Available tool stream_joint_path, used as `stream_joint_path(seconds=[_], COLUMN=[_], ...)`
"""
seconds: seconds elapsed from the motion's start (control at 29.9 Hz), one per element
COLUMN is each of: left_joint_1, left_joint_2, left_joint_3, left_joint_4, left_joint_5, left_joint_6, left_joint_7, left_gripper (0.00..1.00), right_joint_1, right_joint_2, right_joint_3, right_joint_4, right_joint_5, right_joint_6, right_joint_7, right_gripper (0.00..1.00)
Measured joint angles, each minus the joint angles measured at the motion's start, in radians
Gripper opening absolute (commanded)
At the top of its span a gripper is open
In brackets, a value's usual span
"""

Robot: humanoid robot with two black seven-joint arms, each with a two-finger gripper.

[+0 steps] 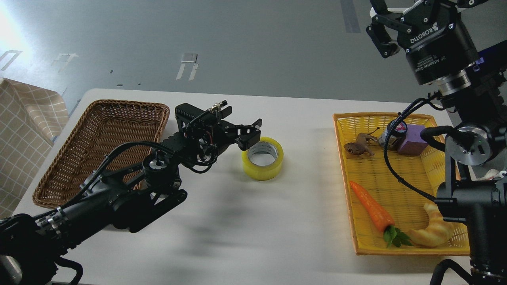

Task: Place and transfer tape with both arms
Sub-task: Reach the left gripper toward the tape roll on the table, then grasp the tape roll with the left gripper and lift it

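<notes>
The yellow tape roll [263,157] lies flat on the white table [253,221], near its middle, with the grey-white core facing up. My left gripper [252,133] is open and low over the table. It sits at the roll's upper left rim, with one finger right by the rim; I cannot tell if it touches. My right gripper [416,10] is raised high at the top right, far from the tape. Its fingers are spread open and empty, with the tips cut off by the top edge.
An empty brown wicker basket [99,146] stands at the left. A yellow tray [344,178] at the right holds a carrot [372,211], a croissant [433,231], a brown toy animal [358,147], a purple block [412,139] and a small can [390,134]. A checked cloth [23,130] is far left.
</notes>
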Motion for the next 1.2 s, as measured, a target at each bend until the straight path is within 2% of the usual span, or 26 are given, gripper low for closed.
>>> stream_joint_path(seconds=[0.33, 0.84, 1.2], left_joint_1=[0.0, 0.021, 0.023], left_joint_2=[-0.032, -0.063, -0.091], left_joint_3=[0.031, 0.047, 0.046], left_joint_4=[0.042, 0.175, 0.199], left_joint_5=[-0.001, -0.01, -0.013], left_joint_6=[0.0, 0.006, 0.007], left_joint_7=[0.002, -0.002, -0.014], left_gripper=[0.98, 0.98, 0.95], right_joint_1=[-0.011, -0.022, -0.037], right_joint_2=[0.0, 0.0, 0.0], right_joint_3=[0.0, 0.002, 0.001], right_joint_4=[0.005, 0.007, 0.006], right_joint_5=[0.0, 0.0, 0.0], right_joint_6=[-0.024, -0.026, -0.026], right_joint_7=[0.0, 0.0, 0.0], right_gripper=[1.0, 1.0, 1.0])
